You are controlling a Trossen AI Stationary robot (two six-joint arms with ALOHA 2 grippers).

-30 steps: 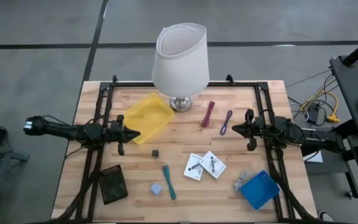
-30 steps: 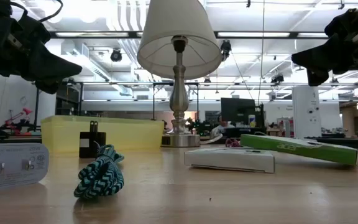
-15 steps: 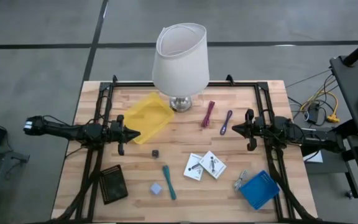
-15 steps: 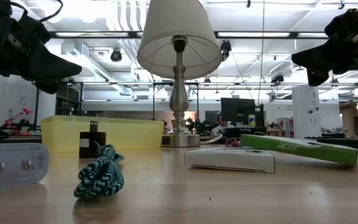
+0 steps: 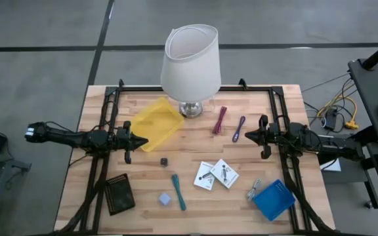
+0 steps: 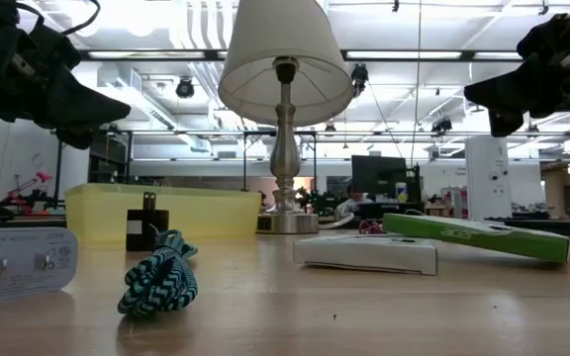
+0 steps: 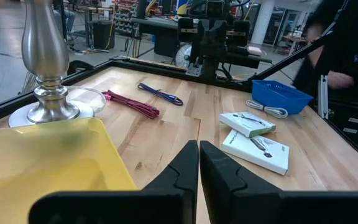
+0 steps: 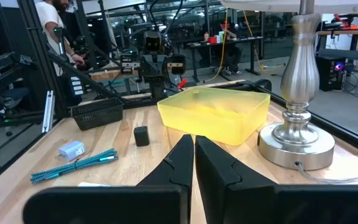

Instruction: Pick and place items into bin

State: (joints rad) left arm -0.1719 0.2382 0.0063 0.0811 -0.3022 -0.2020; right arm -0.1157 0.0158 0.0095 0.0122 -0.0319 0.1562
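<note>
High view: your wooden table (image 5: 195, 203) has both arms parked level over it, tips pointing at each other
Left gripper (image 5: 142, 141): sits at 9 o'clock on the table, fingers clenched together with nothing between them, tip just beside the yellow bin (image 5: 156, 122)
Right gripper (image 5: 247, 136): over at 3 o'clock, fingers pinched closed too, empty, near the purple cable (image 5: 239, 129)
Yellow bin: roughly 11 o'clock from table centre, tilted diamond-wise, right next to the lamp (image 5: 190, 65) base; nothing visibly in it
Magenta cable (image 5: 220, 120): about 1 o'clock, lying beside the purple cable, apart from it
White boxes (image 5: 216, 175): two of them near 5 o'clock, one resting partly on the other
Teal cord (image 5: 178, 191): 6 o'clock, flat on the wood, with the lavender cube (image 5: 165, 198) just beside it
Dark cube (image 5: 164, 160): close to centre, near the bin's lower corner
Blue tray (image 5: 273, 199): 4 o'clock corner, a pale cable bit at its edge
Black mesh tray (image 5: 119, 193): 7 o'clock corner
Low view: you mostly get the lamp stem, the bin and a teal braided cord (image 6: 158, 272) up front
</note>
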